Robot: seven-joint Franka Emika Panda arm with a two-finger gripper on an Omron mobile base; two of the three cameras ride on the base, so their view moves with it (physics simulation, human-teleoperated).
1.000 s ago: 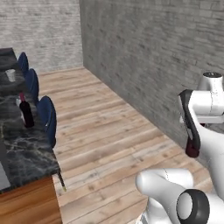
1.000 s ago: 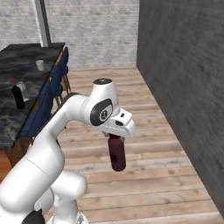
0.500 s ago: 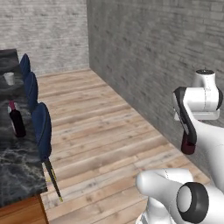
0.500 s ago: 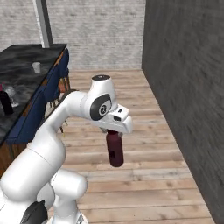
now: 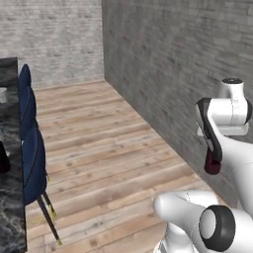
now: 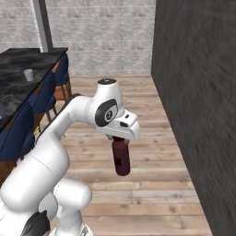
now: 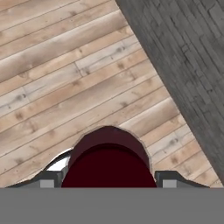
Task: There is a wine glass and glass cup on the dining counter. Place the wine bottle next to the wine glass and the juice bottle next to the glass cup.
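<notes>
Your hand (image 6: 120, 140) is closed on the top of the juice bottle (image 6: 121, 156), which hangs upright over the wood floor (image 6: 152, 184), well away from the desk (image 6: 23, 78). The grip is high on the bottle, so I'd expect a quick swing or a jolt of the base to make it sway or slip out. The blue chairs (image 5: 30, 148) line the desk's near edge and stand in your way. Far along the desk stands the glass cup (image 6: 28, 74). The brick wall (image 5: 173, 74) is close on your right.
</notes>
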